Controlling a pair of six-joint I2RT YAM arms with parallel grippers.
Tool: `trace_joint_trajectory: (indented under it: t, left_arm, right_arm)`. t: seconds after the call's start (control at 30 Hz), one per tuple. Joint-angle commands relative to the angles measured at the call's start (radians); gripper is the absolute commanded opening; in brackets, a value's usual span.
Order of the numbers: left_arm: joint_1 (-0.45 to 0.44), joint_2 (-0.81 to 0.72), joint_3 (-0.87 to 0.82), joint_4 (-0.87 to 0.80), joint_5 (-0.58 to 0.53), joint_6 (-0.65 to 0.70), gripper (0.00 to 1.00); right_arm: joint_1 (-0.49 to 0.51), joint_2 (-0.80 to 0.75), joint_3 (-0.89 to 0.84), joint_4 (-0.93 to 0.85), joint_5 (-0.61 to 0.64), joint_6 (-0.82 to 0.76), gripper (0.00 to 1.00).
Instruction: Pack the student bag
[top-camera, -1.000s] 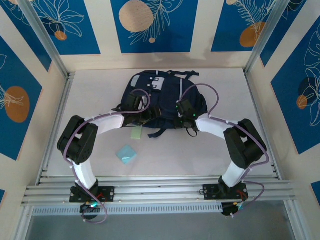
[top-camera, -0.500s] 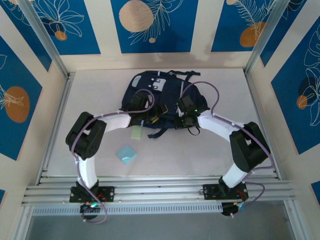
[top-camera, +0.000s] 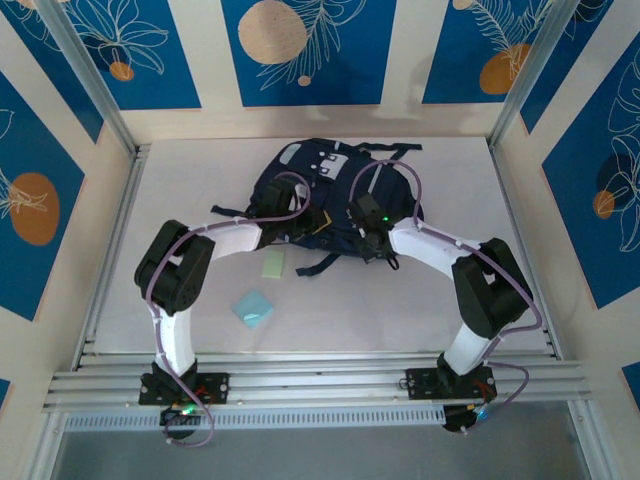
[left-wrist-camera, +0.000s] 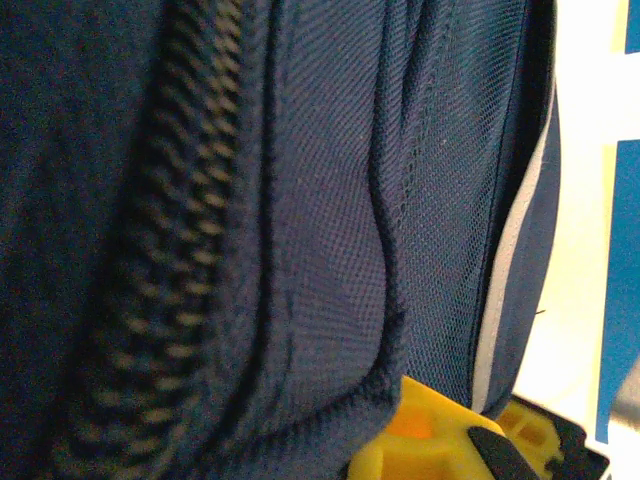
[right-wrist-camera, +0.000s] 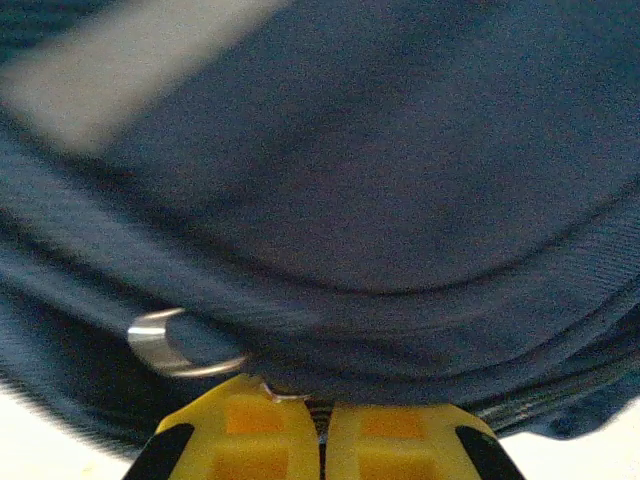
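The student bag (top-camera: 335, 180) lies on the table (top-camera: 200, 200) near the middle of its far edge, with only a narrow strip of bare surface between its top and the back wall. Both arms reach in from the near edge and meet at the bag's near side. The left gripper (top-camera: 308, 218) sits at the near-left part of the bag. Up close, its yellow fingers (left-wrist-camera: 440, 440) press against the navy mesh next to a long dark zipper (left-wrist-camera: 150, 300), and the jaws are closed, though I can't tell whether any cloth is caught between them. The right gripper (right-wrist-camera: 320, 425) is at the bag's near-right part, its two yellow pads squeezed together against a seam, just beside a small metal ring (right-wrist-camera: 180, 345). I can't make out whether they are pinching anything there. A pale green note (top-camera: 273, 264) lies flat on the table just in front of the bag's near-left corner. A light blue square (top-camera: 254, 307) lies a little nearer the front edge, apart from the note. The left and right sides of the table are bare out to the side rails, and there is a wide band, free but for the note and the square, between the bag's dangling straps and the near edge.
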Motion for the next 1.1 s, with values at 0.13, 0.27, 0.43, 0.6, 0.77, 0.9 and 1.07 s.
trace_joint_trajectory:
  t: [0.13,0.27,0.43,0.6,0.77,0.9,1.07]
  left_arm:
    - [0.093,-0.023,0.030,-0.136,-0.018,0.150,0.00]
    - [0.093,0.003,0.107,-0.224,0.002,0.229,0.00]
    - [0.109,0.085,0.254,-0.299,-0.026,0.332,0.00]
    - [0.119,0.205,0.483,-0.372,-0.005,0.378,0.13]
    - [0.118,0.203,0.562,-0.407,0.023,0.388,0.52]
    - [0.120,0.111,0.466,-0.404,0.034,0.371,0.67]
    - [0.120,-0.039,0.246,-0.349,0.042,0.303,0.71]
  right_arm:
    - [-0.125,-0.013,0.058,-0.070,0.261,-0.026,0.00]
    - [-0.115,-0.022,0.083,-0.062,0.212,-0.022,0.00]
    - [-0.016,-0.073,0.072,-0.079,0.044,-0.003,0.00]
    - [0.090,-0.109,0.057,-0.050,-0.132,0.088,0.00]
    - [0.134,-0.086,0.098,0.068,-0.284,0.166,0.00]
    - [0.138,-0.015,0.162,0.111,-0.306,0.206,0.00]
    - [0.141,0.059,0.226,0.106,-0.320,0.240,0.00]
